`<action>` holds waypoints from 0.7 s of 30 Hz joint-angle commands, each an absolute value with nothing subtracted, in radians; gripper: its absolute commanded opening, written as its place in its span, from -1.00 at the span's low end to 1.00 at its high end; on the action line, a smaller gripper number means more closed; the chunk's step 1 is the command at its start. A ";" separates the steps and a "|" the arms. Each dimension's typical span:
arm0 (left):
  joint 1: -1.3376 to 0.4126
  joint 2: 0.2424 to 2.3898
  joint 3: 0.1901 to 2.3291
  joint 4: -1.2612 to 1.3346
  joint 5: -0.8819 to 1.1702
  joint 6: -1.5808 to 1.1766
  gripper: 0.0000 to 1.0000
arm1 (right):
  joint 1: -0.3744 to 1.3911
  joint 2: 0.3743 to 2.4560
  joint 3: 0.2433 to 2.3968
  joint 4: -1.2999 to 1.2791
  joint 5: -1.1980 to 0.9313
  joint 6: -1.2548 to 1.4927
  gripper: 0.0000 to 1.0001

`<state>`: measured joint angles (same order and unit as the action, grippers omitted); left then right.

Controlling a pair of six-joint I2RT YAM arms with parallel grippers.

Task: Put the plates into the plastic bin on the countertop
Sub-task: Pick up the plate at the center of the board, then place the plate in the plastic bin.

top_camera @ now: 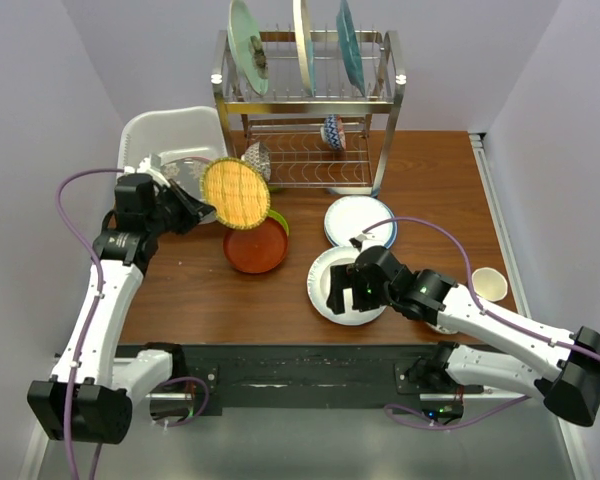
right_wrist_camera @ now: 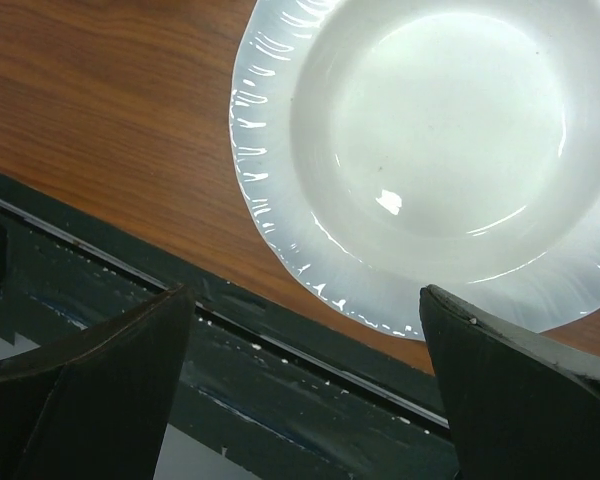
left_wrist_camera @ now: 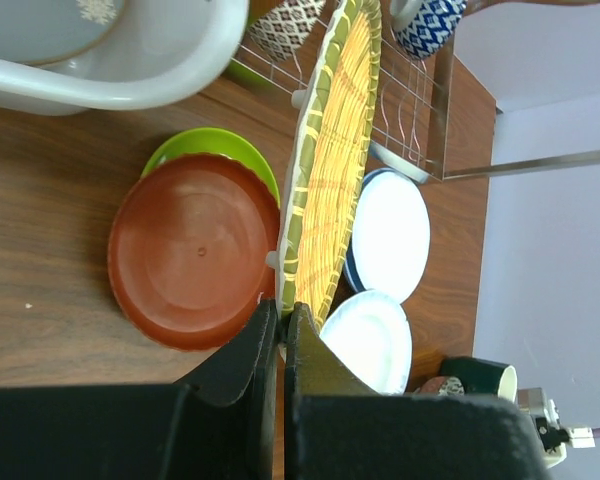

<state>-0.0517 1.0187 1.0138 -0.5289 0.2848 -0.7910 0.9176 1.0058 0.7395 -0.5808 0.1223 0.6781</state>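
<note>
From above, I see my left gripper [top_camera: 202, 207] clamped on the rim of the woven yellow plate [top_camera: 235, 193]. It holds the plate tilted in the air just beside the plastic bin [top_camera: 170, 128], which sits at the far left of the countertop [top_camera: 430, 180] with a grey plate [top_camera: 180, 172] inside. My right gripper [top_camera: 348, 292] hangs over a white plate [top_camera: 325, 280] near the front edge. On the left wrist view, both fingers pinch the woven plate's edge, and the plate stands on edge above the orange-red plate [left_wrist_camera: 190, 260] and the lime green plate [left_wrist_camera: 205, 145] under it. On the right wrist view, the jaws stand wide apart around nothing, above the white plate's near rim. To place well, I would raise the woven plate's lower edge clear of the bin's rolled rim, level it over the grey plate, lower it, and only then let go.
</note>
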 commanded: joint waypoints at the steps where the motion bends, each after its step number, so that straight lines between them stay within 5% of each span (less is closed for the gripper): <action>1: 0.029 0.989 1.080 -0.512 0.360 -0.738 -1.00 | 0.916 1.002 0.759 -0.609 0.176 0.666 0.97; 21: 0.176 1.091 1.114 -0.451 0.314 -0.741 -1.00 | 0.916 1.000 0.730 -0.606 0.152 0.649 0.97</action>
